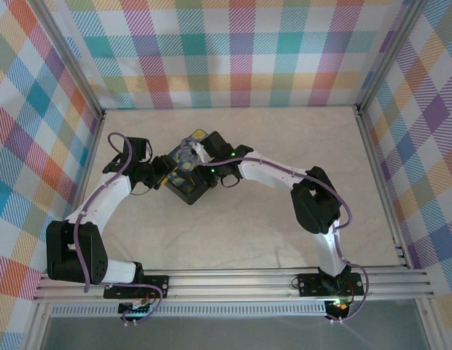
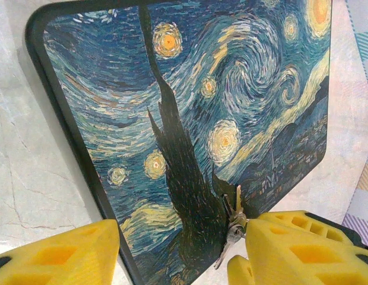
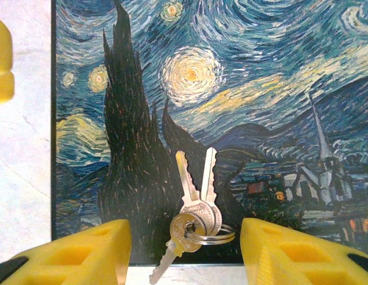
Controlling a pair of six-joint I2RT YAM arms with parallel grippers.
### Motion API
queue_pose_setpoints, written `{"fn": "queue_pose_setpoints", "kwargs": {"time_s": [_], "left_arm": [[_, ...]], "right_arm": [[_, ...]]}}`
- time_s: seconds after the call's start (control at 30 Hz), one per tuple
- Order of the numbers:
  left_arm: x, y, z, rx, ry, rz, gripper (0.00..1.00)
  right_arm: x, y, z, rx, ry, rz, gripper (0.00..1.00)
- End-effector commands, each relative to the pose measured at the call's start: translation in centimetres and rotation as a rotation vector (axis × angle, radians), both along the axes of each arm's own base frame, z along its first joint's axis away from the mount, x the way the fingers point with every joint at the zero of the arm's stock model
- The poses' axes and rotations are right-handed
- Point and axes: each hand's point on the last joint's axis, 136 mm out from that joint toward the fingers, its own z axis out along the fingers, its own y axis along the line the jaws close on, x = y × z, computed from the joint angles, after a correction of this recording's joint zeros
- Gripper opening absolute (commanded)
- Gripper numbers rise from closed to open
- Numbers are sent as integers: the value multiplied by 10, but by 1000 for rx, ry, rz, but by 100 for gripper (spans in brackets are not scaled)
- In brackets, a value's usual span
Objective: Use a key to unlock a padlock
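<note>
Slim silvery keys (image 3: 196, 208), three I think, ringed, lie at the swirly painted lid (image 3: 261, 89) edge between the right gripper (image 3: 184, 252) jaws, wide; left gripper (image 2: 178, 255) wide too.

The box lid (image 3: 243, 77) swirls blue and yellow around a black cypress, with a black rim. The 3 keys (image 3: 196, 199) are pale silver. The right gripper (image 3: 185, 252) has yellow fingers (image 3: 291, 255). The table (image 1: 248, 240) is cream marble and the walls (image 1: 240, 51) are pastel plaid.

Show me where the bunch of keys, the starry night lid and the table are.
bunch of keys (image 3: 199, 215): right wrist view, on the overlapping key heads.
starry night lid (image 2: 190, 95): left wrist view, on the painted sky.
table (image 3: 24, 178): right wrist view, on bare marble.
</note>
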Motion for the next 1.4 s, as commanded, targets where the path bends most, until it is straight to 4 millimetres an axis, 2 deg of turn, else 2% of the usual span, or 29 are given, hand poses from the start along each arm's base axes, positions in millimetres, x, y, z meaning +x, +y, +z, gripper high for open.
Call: {"fn": "queue_pose_setpoints", "kwargs": {"time_s": [0.0, 0.23, 0.37, 0.57, 0.73, 0.87, 1.07, 1.37], "left_arm": [[1, 0, 2, -11, -4, -1, 58], [0, 4, 2, 7, -6, -8, 58], [-1, 9, 0, 14, 2, -1, 58], [0, 10, 1, 13, 7, -4, 58], [-3, 0, -4, 4, 15, -32, 57], [-6, -5, -8, -14, 20, -39, 57], [-1, -8, -4, -25, 12, -48, 57], [3, -22, 6, -97, -11, -48, 57]], "right_arm": [[7, 3, -10, -61, -62, 19, 49], [7, -3, -26, -155, -91, 18, 44], [9, -6, -33, -171, -82, -7, 37], [9, -6, -34, -141, -41, -83, 25], [14, -3, -32, -85, -5, -172, 17], [12, 7, -23, 5, 30, -207, 11], [12, 15, -10, 69, 43, -207, 4], [14, 21, 23, 276, 129, -283, 1]]}}
